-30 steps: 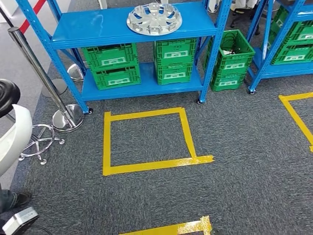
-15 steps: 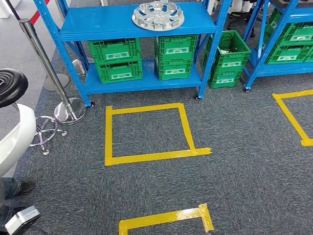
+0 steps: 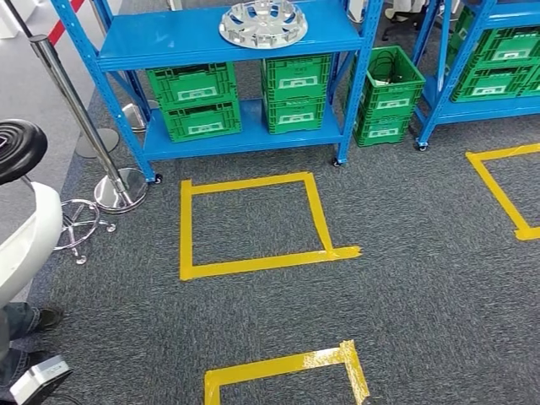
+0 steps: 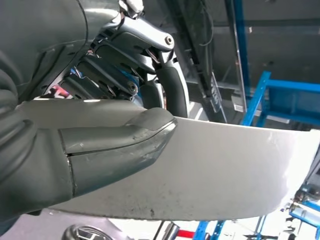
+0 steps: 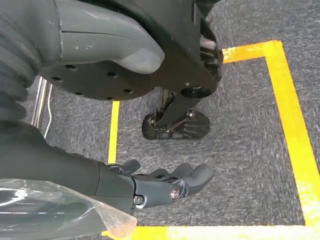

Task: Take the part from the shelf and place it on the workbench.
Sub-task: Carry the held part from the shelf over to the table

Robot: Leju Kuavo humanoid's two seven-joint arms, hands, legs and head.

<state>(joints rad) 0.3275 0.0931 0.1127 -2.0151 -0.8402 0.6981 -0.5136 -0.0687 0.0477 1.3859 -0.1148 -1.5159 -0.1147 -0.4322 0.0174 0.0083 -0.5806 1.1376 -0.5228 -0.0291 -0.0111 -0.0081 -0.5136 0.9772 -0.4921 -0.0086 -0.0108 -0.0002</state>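
Silver part (image 3: 263,24) sits on the blue shelf (image 3: 172,38) at top centre, well away from the right robot hand (image 5: 166,182), fingers extended and holding nothing, left robot hand (image 4: 113,145) holding a white curved panel.

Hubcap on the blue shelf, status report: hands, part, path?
Left hand holding a white curved panel, right hand empty, fingers apart. Hubcap on the blue shelf, untouched. Carpet with yellow tape square ahead; post stands off left.
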